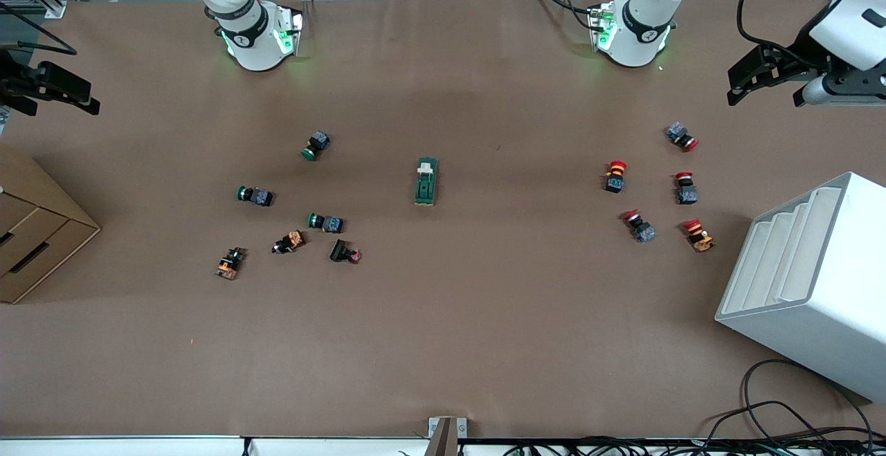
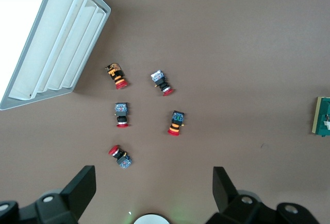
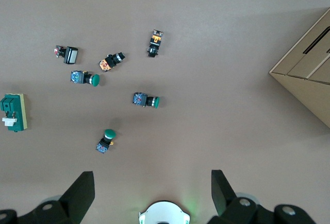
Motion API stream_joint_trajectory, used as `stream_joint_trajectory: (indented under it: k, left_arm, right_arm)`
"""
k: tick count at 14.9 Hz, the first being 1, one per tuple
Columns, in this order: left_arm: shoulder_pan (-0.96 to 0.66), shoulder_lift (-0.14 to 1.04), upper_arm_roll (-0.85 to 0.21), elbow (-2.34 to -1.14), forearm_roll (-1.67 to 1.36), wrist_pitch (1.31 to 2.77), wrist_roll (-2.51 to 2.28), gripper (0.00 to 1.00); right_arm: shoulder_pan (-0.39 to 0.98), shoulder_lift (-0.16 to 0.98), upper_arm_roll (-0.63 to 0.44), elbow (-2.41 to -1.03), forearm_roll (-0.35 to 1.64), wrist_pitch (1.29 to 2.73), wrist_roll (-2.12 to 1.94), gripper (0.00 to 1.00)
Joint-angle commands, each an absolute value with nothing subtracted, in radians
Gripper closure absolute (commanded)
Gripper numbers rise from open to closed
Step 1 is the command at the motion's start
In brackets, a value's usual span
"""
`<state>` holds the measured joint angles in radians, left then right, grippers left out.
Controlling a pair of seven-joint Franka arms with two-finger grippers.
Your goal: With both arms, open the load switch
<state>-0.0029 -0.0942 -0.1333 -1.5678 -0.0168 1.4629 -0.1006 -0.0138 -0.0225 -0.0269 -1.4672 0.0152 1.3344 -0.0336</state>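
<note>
The load switch (image 1: 426,181), a dark-green block with a cream toggle at the end nearer the arms' bases, lies flat at the table's middle. It shows at the edge of the left wrist view (image 2: 323,116) and of the right wrist view (image 3: 13,113). My left gripper (image 1: 761,79) hangs high over the left arm's end of the table, above the red-capped buttons. It is open (image 2: 153,188) and holds nothing. My right gripper (image 1: 55,89) hangs over the right arm's end, also open (image 3: 152,190) and holding nothing. Both are well apart from the switch.
Several red-capped push-buttons (image 1: 651,189) lie toward the left arm's end, beside a white slotted rack (image 1: 810,283). Green-capped and other small push-buttons (image 1: 291,200) lie toward the right arm's end, near a cardboard drawer box (image 1: 34,234). Cables (image 1: 782,421) trail at the table's front edge.
</note>
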Motion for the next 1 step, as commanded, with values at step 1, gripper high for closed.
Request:
stream_joint_trajectory:
  k: [1]
  left_arm:
    - [0.005,-0.097,-0.138,-1.557,-0.021,1.465,-0.09,0.0]
  right_arm:
    - [0.002,-0.066,-0.041,-1.508,0.014,1.338,-0.044,0.0]
